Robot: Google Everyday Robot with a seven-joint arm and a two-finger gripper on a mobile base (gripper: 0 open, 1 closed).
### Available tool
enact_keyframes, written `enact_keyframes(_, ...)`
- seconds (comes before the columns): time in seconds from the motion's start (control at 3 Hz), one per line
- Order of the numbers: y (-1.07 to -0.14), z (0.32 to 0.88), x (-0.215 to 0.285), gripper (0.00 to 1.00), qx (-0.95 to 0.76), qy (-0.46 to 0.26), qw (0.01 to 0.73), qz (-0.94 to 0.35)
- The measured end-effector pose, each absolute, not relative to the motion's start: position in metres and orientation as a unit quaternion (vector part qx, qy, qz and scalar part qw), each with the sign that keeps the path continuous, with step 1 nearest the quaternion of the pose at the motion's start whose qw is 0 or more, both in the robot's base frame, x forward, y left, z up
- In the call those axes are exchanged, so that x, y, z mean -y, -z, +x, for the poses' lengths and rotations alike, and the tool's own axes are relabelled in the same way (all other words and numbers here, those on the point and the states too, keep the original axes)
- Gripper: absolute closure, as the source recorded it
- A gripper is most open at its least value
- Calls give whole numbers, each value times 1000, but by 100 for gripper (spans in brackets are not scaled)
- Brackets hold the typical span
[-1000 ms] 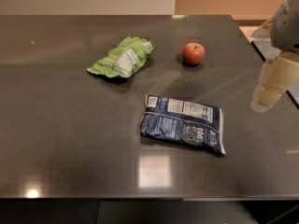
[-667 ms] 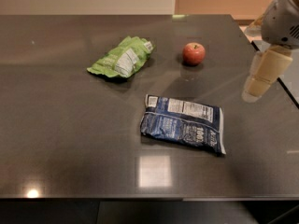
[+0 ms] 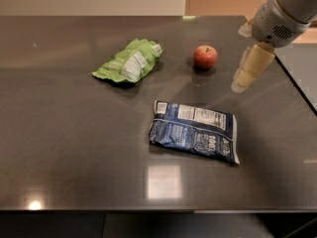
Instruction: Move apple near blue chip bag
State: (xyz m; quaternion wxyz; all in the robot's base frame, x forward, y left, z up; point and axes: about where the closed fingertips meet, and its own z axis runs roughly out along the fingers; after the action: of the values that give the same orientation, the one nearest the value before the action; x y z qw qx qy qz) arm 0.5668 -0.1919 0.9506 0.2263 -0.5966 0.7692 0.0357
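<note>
The small red apple (image 3: 205, 56) sits on the dark table, right of centre toward the back. The dark blue chip bag (image 3: 194, 131) lies flat in the middle of the table, in front of the apple, with its white label panel facing up. My gripper (image 3: 243, 79) hangs above the table just right of the apple and level with it, holding nothing. It is apart from both the apple and the bag.
A light green bag (image 3: 130, 61) lies to the left of the apple. The dark table (image 3: 74, 148) ends at a right edge just beyond my gripper. The white arm housing (image 3: 280, 16) fills the upper right corner.
My gripper has moved left over the table, from beyond the right edge to close beside the apple. The apple and both bags have not moved.
</note>
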Motion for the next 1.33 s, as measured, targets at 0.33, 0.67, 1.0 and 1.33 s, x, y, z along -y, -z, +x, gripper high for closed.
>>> enact_keyframes(0.33,-935,608,183,0,-770,-56,244,-587)
enact_keyframes(0.67,-922,645,179,0,-774,-67,255,-576)
enact_keyframes(1.0,-905,681,183,0,-781,-62,256,-567)
enact_keyframes(1.33,-886,711,192,0,-793,-55,251,-552)
